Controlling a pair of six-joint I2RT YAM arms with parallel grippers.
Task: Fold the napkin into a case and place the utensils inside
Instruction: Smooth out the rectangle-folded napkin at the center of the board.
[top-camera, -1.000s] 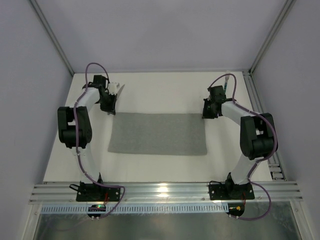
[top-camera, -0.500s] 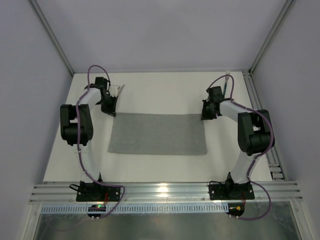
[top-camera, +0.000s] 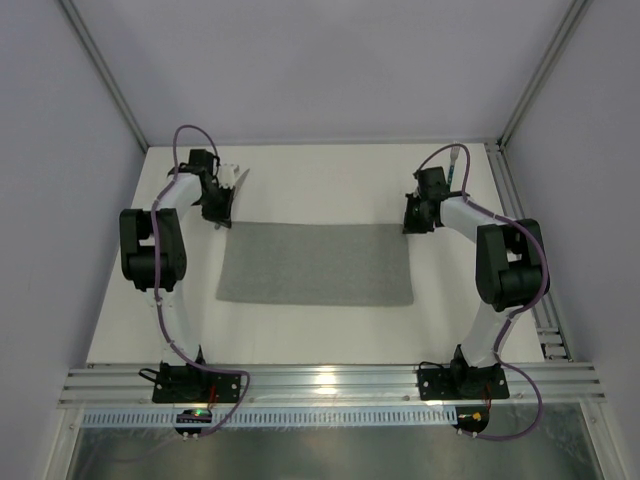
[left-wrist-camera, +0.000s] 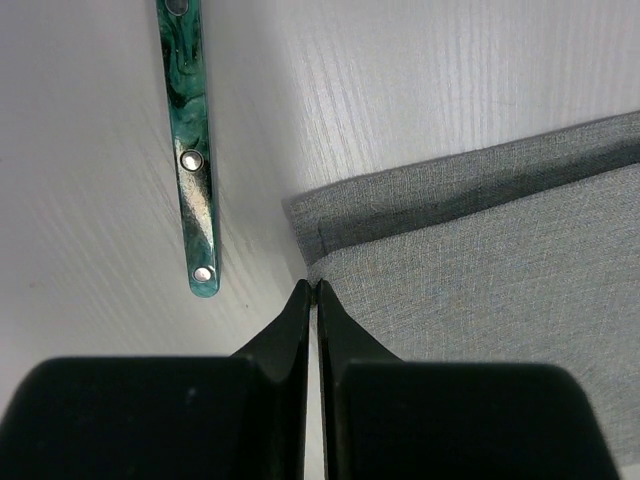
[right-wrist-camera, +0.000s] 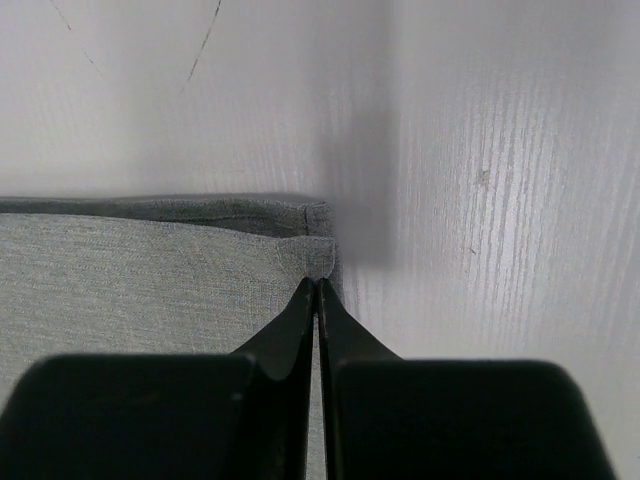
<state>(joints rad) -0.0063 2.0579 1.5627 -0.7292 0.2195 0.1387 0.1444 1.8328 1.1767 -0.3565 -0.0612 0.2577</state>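
The grey napkin (top-camera: 316, 265) lies flat as a wide rectangle, doubled over. In the wrist views its upper layer stops just short of the lower layer's far edge. My left gripper (top-camera: 222, 218) is shut on the upper layer's far left corner (left-wrist-camera: 330, 262). My right gripper (top-camera: 408, 224) is shut on the far right corner (right-wrist-camera: 318, 252). A utensil's teal-green riveted handle (left-wrist-camera: 190, 150) lies on the table just left of the napkin corner. Its silver end (top-camera: 238, 178) shows beside the left wrist. A slim utensil (top-camera: 456, 168) lies behind the right arm. I cannot tell which one it is.
The white table (top-camera: 330, 185) is walled by a metal frame with posts at the far corners (top-camera: 495, 140). A rail (top-camera: 330, 382) with the arm bases runs along the near edge. Purple cables loop over both arms.
Both grippers have shifted slightly towards the far side, taking the napkin's far edge with them. The left arm's elbow has swung a little. The utensils have not moved.
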